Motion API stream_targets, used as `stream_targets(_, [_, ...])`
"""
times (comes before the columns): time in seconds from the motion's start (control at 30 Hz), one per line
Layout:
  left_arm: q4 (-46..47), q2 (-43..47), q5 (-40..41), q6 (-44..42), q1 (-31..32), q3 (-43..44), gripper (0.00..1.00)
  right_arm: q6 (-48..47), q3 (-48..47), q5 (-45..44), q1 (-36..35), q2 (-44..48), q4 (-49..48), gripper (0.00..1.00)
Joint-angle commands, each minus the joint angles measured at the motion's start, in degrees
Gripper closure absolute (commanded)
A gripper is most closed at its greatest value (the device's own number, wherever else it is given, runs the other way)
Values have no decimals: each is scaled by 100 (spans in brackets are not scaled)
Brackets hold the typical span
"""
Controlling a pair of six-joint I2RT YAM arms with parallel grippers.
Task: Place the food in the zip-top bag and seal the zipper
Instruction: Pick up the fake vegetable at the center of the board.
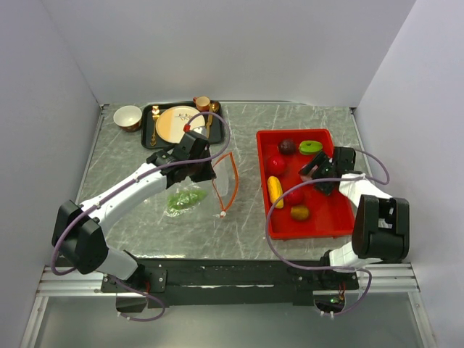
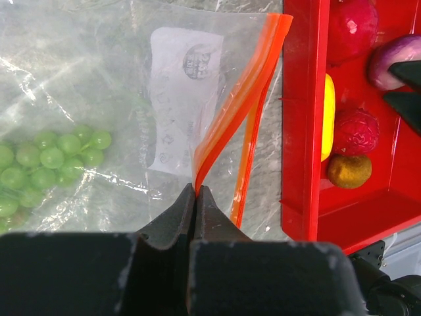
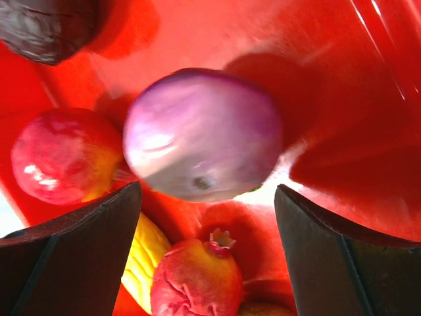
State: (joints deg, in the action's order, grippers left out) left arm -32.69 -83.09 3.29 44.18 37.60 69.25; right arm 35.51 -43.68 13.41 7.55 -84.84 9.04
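The clear zip-top bag (image 1: 194,194) lies on the table with a green grape bunch (image 2: 46,164) inside. My left gripper (image 2: 195,191) is shut on one lip of the orange-red zipper (image 2: 240,92) and holds the mouth lifted open towards the red tray (image 1: 322,225). The tray holds the rest of the food: a pink-purple piece (image 3: 200,135), red round ones (image 3: 62,155), a yellow oblong (image 1: 275,191), a dark purple piece (image 1: 287,146), a green one (image 1: 310,146) and a brownish-orange one (image 1: 299,213). My right gripper (image 3: 207,191) is open over the tray, with the blurred pink-purple piece just beyond its fingertips, not gripped.
A black tray (image 1: 148,138) with a cream plate (image 1: 176,123), a cup (image 1: 202,103) and gold cutlery stands at the back left, next to a small bowl (image 1: 127,117). White walls close in the table's back and sides.
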Motion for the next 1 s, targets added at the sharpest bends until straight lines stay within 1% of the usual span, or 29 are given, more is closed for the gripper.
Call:
stream_targets(0.0, [-71, 118, 93, -15, 28, 229, 99, -9, -176, 83, 10, 501, -254, 11])
stream_targets(0.13, [-19, 91, 67, -6, 28, 211, 99, -192, -351, -478, 9, 811, 115, 10])
stream_targets(0.27, [34, 38, -4, -6, 28, 211, 99, -369, -728, -1094, -17, 645, 537, 8])
stream_targets(0.43, [69, 3, -56, -68, 28, 229, 99, -641, -1054, -1016, -69, 187, 845, 8])
stream_targets(0.47, [61, -5, -48, -85, 28, 238, 99, -668, -1081, -1164, -96, 109, 897, 8])
stream_targets(0.7, [78, 100, -56, -94, 28, 159, 99, -826, -1292, -998, -210, -331, 916, 8])
stream_targets(0.97, [78, 179, -22, -76, 36, 88, 99, -791, -1415, -822, -281, -665, 898, 9])
